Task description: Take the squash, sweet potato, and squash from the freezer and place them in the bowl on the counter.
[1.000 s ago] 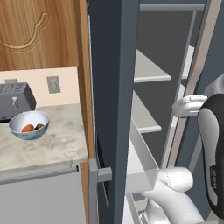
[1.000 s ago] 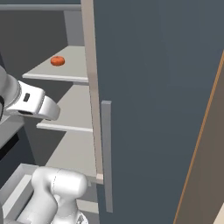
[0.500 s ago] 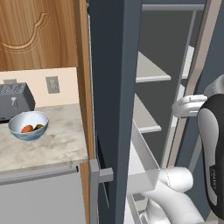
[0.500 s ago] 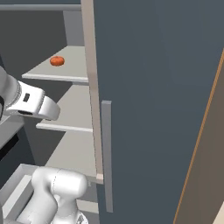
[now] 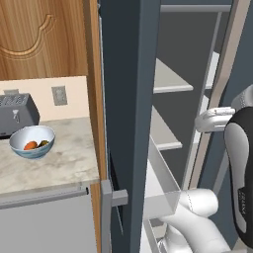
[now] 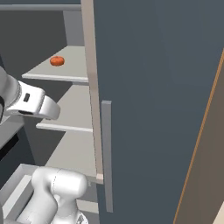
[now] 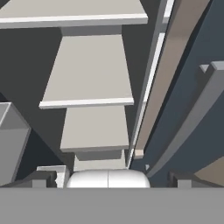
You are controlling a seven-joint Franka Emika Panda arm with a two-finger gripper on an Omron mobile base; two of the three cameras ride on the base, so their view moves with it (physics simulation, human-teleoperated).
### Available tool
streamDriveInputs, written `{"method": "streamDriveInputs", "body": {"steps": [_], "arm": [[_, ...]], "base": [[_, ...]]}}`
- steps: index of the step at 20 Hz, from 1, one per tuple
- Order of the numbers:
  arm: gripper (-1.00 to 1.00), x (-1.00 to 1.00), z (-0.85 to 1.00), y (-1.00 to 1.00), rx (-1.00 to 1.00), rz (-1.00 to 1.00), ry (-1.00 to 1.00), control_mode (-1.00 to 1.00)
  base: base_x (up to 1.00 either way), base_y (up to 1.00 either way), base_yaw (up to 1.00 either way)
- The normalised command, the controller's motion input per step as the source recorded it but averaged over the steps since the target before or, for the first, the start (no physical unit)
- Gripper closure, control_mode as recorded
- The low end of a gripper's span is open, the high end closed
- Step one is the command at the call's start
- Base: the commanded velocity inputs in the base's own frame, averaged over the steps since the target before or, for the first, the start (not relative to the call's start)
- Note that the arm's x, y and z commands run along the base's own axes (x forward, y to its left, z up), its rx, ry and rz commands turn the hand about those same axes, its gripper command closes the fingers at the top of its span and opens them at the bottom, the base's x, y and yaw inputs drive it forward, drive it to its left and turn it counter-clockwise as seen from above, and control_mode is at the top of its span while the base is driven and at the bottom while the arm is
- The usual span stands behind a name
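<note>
The freezer (image 5: 129, 99) stands open, its dark slate door edge blocking much of the inside in the left base view, and its wide door (image 6: 157, 100) hiding everything to the right of the shelves in the right base view. The white arm (image 5: 244, 168) is cut off at the frame edge beside the freezer, and the gripper's fingertips (image 7: 41, 178) are only dark slivers low in the hand view, set far apart with nothing between them.

On an upper freezer shelf (image 6: 65, 70) lies one small round orange-red item (image 6: 57, 61); it is too small to say whether it is squash or sweet potato. The pale grey shelves below it look bare.

Left of the freezer, on the counter (image 5: 64, 163), sits the blue-and-white bowl (image 5: 32, 142), just in front of the toaster (image 5: 17, 112). Inside it lie an orange piece and a greenish one, partly hidden by the rim and hard to name.
</note>
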Motion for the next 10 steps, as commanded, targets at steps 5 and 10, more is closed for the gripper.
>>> {"method": "streamDriveInputs", "body": {"steps": [5,10], "arm": [[-1.00,0.19,0.00,0.01,0.00,0.13,-0.15,-1.00],[-1.00,0.47,0.19,0.00,0.03,0.07,-0.03,-1.00]], "base": [[0.00,0.00,0.00],[0.00,0.00,0.00]]}}
